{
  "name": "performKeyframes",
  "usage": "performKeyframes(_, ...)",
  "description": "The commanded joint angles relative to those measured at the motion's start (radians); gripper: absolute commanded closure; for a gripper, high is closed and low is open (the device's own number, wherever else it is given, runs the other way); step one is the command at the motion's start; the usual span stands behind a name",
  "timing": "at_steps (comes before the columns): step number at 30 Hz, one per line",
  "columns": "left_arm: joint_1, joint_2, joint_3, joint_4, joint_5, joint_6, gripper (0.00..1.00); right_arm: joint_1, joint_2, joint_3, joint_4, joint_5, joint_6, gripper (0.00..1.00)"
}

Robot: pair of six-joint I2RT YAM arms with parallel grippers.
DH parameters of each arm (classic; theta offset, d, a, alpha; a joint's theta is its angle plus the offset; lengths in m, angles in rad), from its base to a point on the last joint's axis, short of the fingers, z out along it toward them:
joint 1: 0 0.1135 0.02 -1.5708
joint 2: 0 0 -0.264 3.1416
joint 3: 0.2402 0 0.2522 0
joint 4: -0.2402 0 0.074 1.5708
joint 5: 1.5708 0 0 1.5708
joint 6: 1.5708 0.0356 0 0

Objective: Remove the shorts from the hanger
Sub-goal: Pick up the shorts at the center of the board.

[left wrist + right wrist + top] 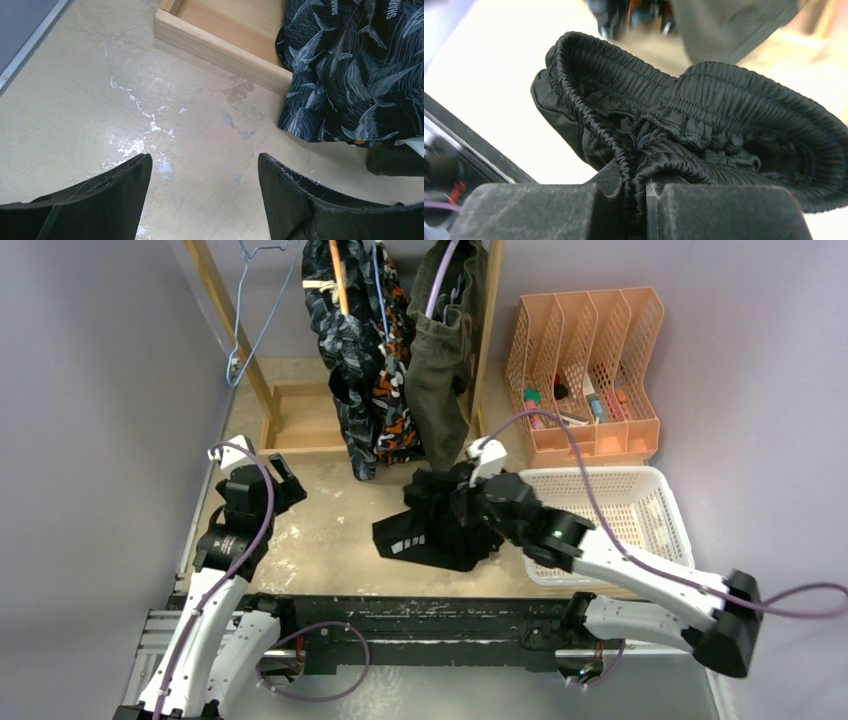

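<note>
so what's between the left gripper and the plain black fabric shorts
Only bare, scuffed beige tabletop separates the left gripper from the black shorts, as the top view shows; the dark navy printed shorts hang behind that stretch.

Ribbed matt cloth shorts [724,110], scuffed tabletop [75,100]

White letters "SHAR", cut off at the picture's edge, are printed on the dark navy fabric shorts with pale fish print [350,75], just right of the pale wooden base [220,50].
</note>
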Motion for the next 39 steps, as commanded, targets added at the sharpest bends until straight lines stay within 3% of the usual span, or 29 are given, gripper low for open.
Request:
performKeyframes(1,0.005,0.008,0.005,0.043,-0.013,-0.005,0.24,0.003,0.196,-0.026,0.012,-0.179,0.087,0.97)
performKeyframes(3,0.005,0.013,0.010,0.037,-0.014,-0.003,0.24,0.003,0.290,-0.027,0.013,-0.209,0.120,0.84)
performKeyframes(6,0.005,0.008,0.006,0.042,-0.012,-0.004,0.24,0.003,0.425,0.000,-0.011,-0.208,0.113,0.74)
performKeyframes(11,0.005,0.008,0.004,0.043,-0.009,-0.002,0.24,0.002,0.507,0.038,-0.059,-0.182,0.094,0.16)
performKeyframes(12,0.005,0.010,0.004,0.044,-0.009,-0.002,0.24,0.003,0.509,0.042,-0.062,-0.187,0.083,0.10)
performKeyframes(19,0.005,0.020,0.004,0.049,0.008,0.004,0.24,0.002,0.624,0.104,-0.151,-0.123,0.086,0.01)
performKeyframes(23,0.005,0.019,0.001,0.052,0.011,0.006,0.24,-0.002,0.718,0.095,-0.105,-0.073,0.126,0.00)
performKeyframes(29,0.005,0.016,0.000,0.051,0.011,0.004,0.24,-0.009,0.955,0.096,-0.046,-0.120,0.143,0.01)
performKeyframes(33,0.005,0.009,-0.002,0.050,0.013,0.000,0.24,0.075,1.085,0.131,-0.075,-0.142,0.230,0.10)
performKeyframes(37,0.005,-0.001,-0.004,0.049,0.007,-0.001,0.24,0.104,1.020,0.057,-0.009,-0.198,0.304,0.36)
performKeyframes(39,0.005,-0.001,-0.003,0.049,0.005,0.001,0.24,0.104,1.010,0.040,-0.018,-0.151,0.339,0.54)
